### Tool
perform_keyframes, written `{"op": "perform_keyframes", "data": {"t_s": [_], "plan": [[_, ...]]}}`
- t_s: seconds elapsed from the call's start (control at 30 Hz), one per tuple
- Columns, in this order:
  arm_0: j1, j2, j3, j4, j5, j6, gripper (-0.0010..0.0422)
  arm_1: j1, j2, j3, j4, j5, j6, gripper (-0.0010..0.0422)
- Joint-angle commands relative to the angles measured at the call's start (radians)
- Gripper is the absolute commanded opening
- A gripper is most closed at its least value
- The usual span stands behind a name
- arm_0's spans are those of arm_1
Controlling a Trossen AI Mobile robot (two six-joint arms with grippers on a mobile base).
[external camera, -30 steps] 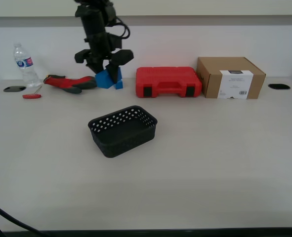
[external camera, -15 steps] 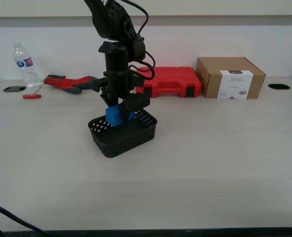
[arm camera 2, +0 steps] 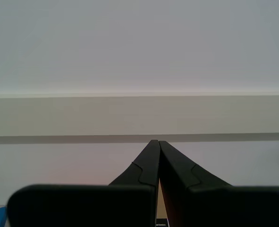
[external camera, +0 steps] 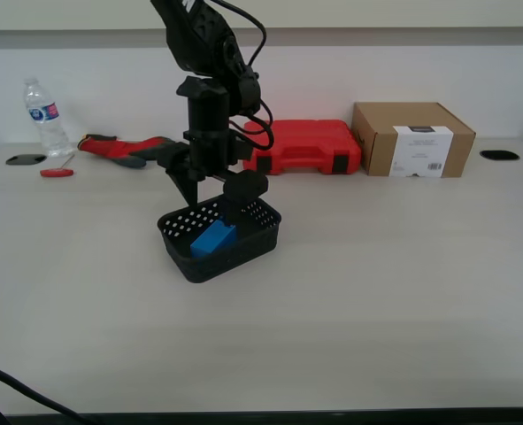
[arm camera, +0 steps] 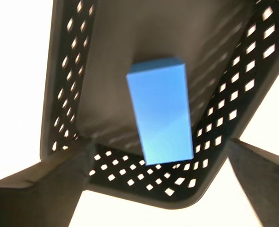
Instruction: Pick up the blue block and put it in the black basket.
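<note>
The blue block (external camera: pixel 212 238) lies loose on the floor of the black basket (external camera: pixel 254 244) in the middle of the table. In the first wrist view the block (arm camera: pixel 160 111) rests flat inside the basket (arm camera: pixel 215 137), near one corner. My first gripper (external camera: pixel 211 200) hangs just above the basket, open and empty. Its two fingers (arm camera: pixel 45 184) stand wide apart on either side of the block, not touching it. My second gripper (arm camera 2: pixel 154 142) is shut on nothing and faces a bare wall. I cannot find it in the exterior view.
At the back of the table stand a red tool case (external camera: pixel 301 146) and a cardboard box (external camera: pixel 411 137). Towards the exterior view's left are a water bottle (external camera: pixel 44 115), a red and black glove (external camera: pixel 124 149) and a small red screwdriver (external camera: pixel 56 172).
My first gripper carried the blue block from the back of the table by the glove to the basket, then opened. The block dropped from the jaws onto the basket floor.
</note>
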Motion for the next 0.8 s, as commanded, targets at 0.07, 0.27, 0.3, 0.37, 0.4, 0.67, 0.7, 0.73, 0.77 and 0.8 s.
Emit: {"op": "perform_keyframes", "data": {"t_s": [0.07, 0.27, 0.3, 0.37, 0.4, 0.67, 0.7, 0.73, 0.77, 0.8], "plan": [[0.000, 0.000, 0.002, 0.003, 0.000, 0.000, 0.0000, 0.004, -0.011, 0.002, -0.011, 0.039, -0.011, 0.0180], [0.000, 0.000, 0.002, 0.003, 0.000, 0.000, 0.0000, 0.003, -0.051, 0.002, 0.001, 0.035, -0.021, -0.0005], [0.000, 0.000, 0.002, 0.003, 0.000, 0.000, 0.0000, 0.003, -0.051, 0.002, 0.000, 0.034, -0.021, -0.0001], [0.000, 0.000, 0.002, 0.003, 0.000, 0.000, 0.0000, 0.003, -0.051, 0.002, 0.000, 0.035, -0.021, -0.0003], [0.000, 0.000, 0.002, 0.003, 0.000, 0.000, 0.0000, 0.002, -0.051, 0.002, 0.001, 0.035, -0.021, -0.0002], [0.000, 0.000, 0.002, 0.003, 0.000, 0.000, 0.0000, 0.002, -0.051, 0.002, 0.001, 0.041, -0.020, 0.0000], [0.000, 0.000, 0.002, 0.003, 0.000, 0.000, 0.0000, 0.002, -0.051, 0.002, 0.002, 0.041, -0.020, 0.0000], [0.000, 0.000, 0.002, 0.003, 0.000, 0.000, 0.0000, 0.002, -0.051, 0.002, 0.002, 0.041, -0.020, 0.0000], [0.000, 0.000, 0.002, 0.003, 0.000, 0.000, 0.0000, 0.002, -0.051, 0.002, 0.002, 0.041, -0.020, 0.0000], [0.000, 0.000, 0.002, 0.003, 0.000, 0.000, 0.0000, 0.002, -0.051, 0.002, 0.004, 0.041, -0.020, 0.0000]]}}
